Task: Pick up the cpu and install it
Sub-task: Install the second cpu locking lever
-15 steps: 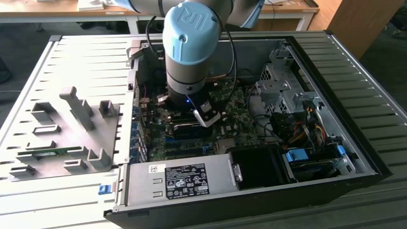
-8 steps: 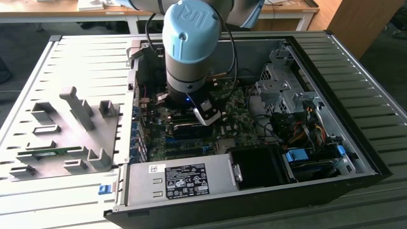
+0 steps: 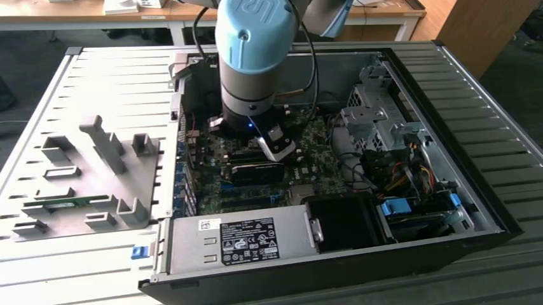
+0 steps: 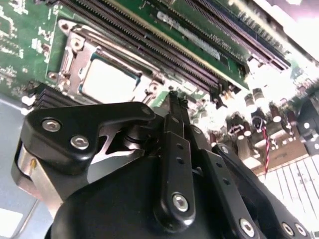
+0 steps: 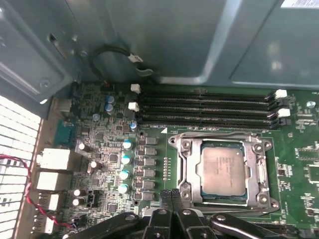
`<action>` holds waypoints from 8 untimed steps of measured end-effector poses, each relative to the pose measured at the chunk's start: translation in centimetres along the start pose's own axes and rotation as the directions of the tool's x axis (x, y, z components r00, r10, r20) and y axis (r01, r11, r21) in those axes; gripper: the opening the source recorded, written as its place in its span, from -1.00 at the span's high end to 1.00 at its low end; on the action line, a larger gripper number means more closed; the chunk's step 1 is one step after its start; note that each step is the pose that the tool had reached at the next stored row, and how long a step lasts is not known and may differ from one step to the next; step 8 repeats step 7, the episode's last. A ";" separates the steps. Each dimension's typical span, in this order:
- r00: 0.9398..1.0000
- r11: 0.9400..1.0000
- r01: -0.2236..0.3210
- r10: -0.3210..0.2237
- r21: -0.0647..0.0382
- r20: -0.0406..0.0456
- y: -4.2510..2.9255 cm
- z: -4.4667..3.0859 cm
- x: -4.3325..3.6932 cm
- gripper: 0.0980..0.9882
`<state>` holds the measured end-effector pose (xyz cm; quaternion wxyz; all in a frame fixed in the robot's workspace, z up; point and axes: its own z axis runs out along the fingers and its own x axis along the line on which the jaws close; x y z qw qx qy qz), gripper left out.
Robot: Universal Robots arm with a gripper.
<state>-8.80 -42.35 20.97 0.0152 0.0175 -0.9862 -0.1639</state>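
Note:
The cpu (image 5: 223,172), a flat silver-grey square, lies inside the metal-framed socket (image 5: 186,169) on the green motherboard. In the second wrist view the cpu (image 4: 109,79) sits in that same socket, just beyond my fingertips. My gripper (image 5: 172,195) is a short way off the socket's edge, beside the cpu and not touching it. Its black fingers (image 4: 174,107) are pressed together with nothing between them. In the exterior view my gripper (image 3: 276,150) hangs low over the middle of the motherboard (image 3: 254,178) inside the open computer case.
Long black memory slots (image 5: 204,107) run beside the socket, and small capacitors (image 5: 124,159) stand nearby. The power supply (image 3: 241,238), a black fan shroud (image 3: 344,219) and a drive cage with cables (image 3: 390,133) crowd the case. A grey fixture tray (image 3: 85,178) lies at the exterior view's left.

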 end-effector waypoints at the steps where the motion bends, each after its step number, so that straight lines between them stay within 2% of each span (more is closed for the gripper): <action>1: 1.000 1.000 0.000 0.000 0.000 0.000 0.09 -0.20 0.01 0.98; 6: 1.000 1.000 0.000 0.000 -0.003 0.000 0.61 -1.49 0.04 0.98; 8: 1.000 1.000 0.000 0.000 -0.004 0.000 0.68 -1.68 0.04 0.98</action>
